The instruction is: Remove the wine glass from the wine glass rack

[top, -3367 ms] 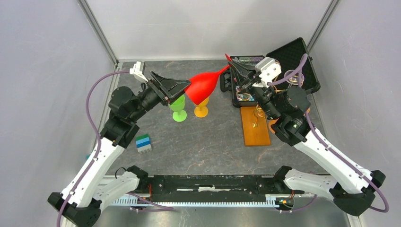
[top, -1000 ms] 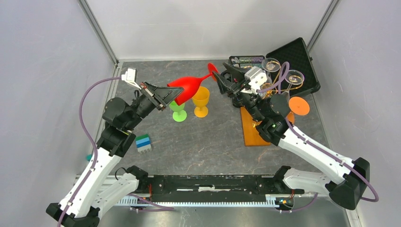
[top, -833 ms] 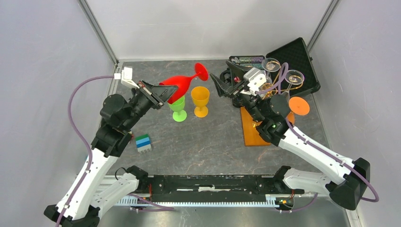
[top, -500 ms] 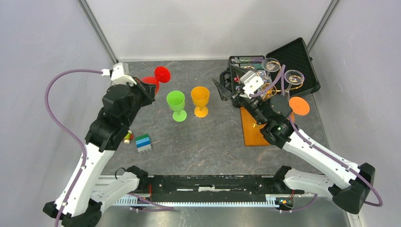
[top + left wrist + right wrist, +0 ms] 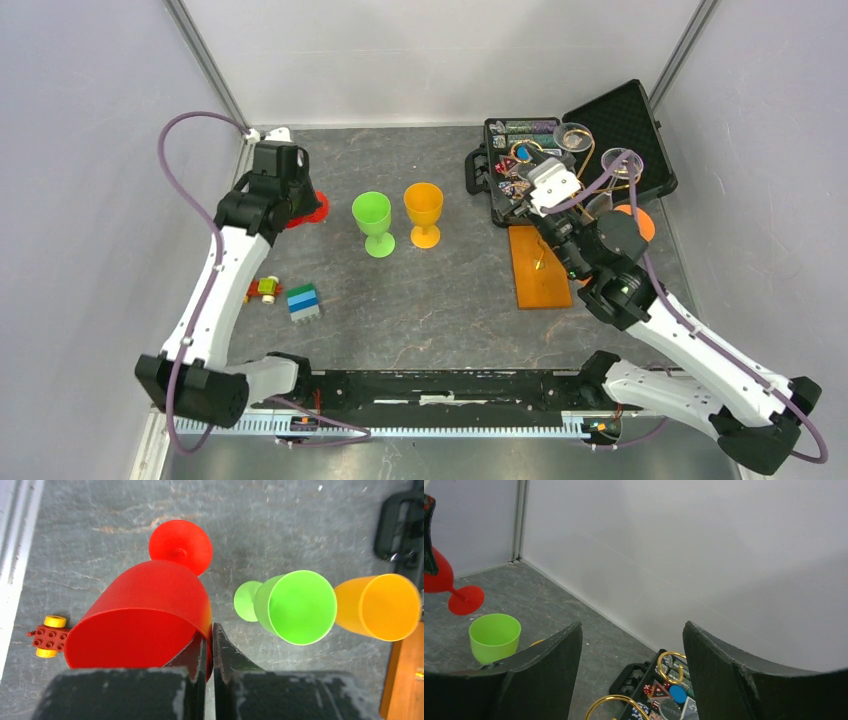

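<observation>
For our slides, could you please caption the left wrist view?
Left tool grips red wine glass beside green goblet and orange goblet.

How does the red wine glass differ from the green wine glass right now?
The red wine glass is pinched at its rim by the left gripper; the green wine glass stands free on the table. The red one leans, its stem slanted; the green one is upright. Both are opaque stemmed glasses with a round foot.

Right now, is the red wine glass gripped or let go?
Gripped: the left gripper is shut on the rim of the red wine glass, one finger inside the bowl, one outside. Whether its foot touches down, cannot tell.
</observation>
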Motion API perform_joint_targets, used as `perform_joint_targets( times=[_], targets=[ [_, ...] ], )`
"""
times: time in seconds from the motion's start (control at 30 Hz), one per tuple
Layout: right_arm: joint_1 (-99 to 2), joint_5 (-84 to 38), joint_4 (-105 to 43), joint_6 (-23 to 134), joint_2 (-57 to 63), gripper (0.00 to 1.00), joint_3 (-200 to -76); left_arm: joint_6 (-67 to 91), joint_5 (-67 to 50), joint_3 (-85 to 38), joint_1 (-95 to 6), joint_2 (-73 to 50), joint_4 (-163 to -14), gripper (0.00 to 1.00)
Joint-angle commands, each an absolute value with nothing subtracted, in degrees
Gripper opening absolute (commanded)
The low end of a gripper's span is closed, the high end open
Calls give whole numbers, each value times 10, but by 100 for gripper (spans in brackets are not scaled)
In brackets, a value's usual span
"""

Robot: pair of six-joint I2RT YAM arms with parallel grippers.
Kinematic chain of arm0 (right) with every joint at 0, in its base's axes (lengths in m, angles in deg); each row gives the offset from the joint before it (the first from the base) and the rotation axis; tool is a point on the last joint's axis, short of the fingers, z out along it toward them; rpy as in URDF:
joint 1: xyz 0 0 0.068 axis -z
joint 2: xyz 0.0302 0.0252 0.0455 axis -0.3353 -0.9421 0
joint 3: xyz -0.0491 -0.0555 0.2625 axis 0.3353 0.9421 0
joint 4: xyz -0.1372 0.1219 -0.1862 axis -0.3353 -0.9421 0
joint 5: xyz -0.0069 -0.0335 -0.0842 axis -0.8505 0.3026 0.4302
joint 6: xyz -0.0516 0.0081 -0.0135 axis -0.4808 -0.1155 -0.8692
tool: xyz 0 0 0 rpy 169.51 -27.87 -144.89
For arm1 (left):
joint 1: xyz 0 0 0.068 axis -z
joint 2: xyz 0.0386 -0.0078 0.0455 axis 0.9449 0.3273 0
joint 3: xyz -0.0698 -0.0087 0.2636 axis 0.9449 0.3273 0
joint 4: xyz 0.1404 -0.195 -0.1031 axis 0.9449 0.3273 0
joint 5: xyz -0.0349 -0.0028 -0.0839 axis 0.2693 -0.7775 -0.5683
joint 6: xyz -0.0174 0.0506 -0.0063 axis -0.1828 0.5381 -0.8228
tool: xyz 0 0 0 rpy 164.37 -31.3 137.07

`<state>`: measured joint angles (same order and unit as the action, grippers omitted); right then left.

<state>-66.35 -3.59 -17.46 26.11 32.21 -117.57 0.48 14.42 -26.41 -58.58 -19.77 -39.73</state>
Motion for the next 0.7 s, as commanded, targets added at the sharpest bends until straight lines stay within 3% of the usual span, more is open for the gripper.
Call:
perform_joint_targets(
  times=[0.0,0.47,0.67],
  targets=[
    [-665,9,-198,235,360,78,-1184,38,59,-287,-598,-142,-383,2],
    [-665,29,-235,231,423,78,-1176,69,5,-364,-598,32,-338,3],
    [-665,34,-257,242,445,78,-1176,81,39,-386,-597,79,-312,10]
  ],
)
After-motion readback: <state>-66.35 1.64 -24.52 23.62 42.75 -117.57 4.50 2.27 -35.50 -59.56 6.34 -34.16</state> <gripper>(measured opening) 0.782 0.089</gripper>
